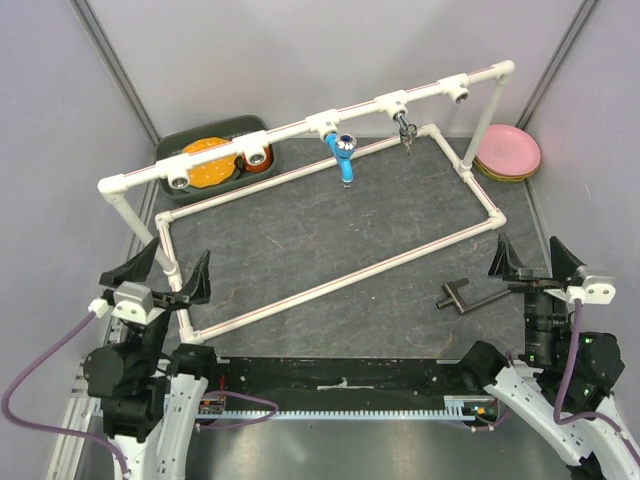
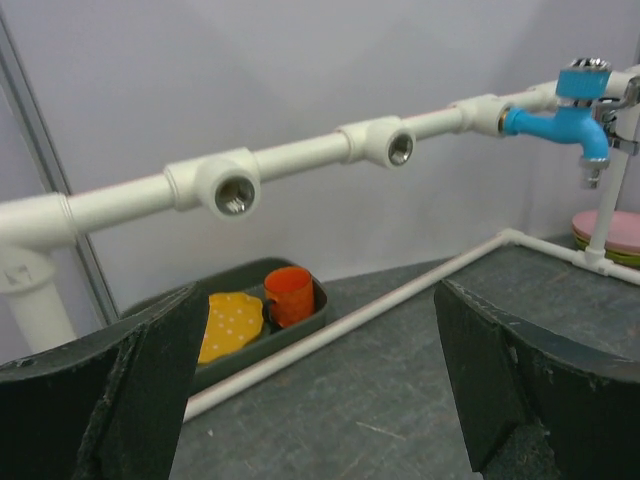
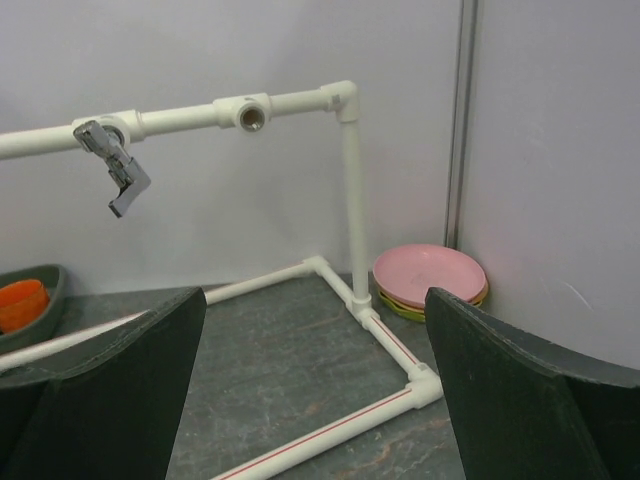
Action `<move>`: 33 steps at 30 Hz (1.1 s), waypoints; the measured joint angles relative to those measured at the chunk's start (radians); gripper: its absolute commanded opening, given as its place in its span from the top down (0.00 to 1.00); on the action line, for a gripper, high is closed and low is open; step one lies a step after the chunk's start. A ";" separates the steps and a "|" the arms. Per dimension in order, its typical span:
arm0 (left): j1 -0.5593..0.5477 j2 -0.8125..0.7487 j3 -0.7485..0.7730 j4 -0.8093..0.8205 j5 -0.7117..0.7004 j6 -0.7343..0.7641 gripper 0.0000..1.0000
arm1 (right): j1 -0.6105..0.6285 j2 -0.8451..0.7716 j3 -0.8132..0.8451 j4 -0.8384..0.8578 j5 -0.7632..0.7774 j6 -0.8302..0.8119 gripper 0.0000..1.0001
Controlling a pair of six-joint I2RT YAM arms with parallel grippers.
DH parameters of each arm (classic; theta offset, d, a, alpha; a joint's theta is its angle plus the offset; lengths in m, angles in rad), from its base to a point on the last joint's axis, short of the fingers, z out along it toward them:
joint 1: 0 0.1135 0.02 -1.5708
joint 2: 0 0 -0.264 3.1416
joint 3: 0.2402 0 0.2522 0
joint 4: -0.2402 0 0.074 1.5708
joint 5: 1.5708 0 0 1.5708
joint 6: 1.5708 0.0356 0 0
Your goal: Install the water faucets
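Hovering wide open and empty, left gripper (image 1: 168,270) near-left, right gripper (image 1: 532,258) near-right, both touching nothing. Blue faucet (image 1: 344,155) and chrome faucet (image 1: 405,128) hang side by side from the white pipe frame (image 1: 290,127), far top rail.

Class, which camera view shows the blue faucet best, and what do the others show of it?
The left wrist view: the blue faucet appears side-on, with knob, body and downturned spout distinct, fitted into the white pipe rail. The top external view shows it smaller, from above. The right wrist view misses it entirely.
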 measured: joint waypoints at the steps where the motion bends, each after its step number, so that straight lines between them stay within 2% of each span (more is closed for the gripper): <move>1: 0.000 0.000 -0.011 -0.015 -0.004 -0.009 0.00 | 0.000 0.000 0.000 -0.014 0.000 0.004 0.02; 13: 0.002 -0.002 -0.117 -0.053 -0.016 -0.135 0.00 | 0.000 0.000 0.031 -0.106 0.080 0.106 0.02; 33: 0.017 -0.002 -0.117 -0.065 0.004 -0.145 0.00 | 0.000 0.000 0.030 -0.137 0.131 0.140 0.02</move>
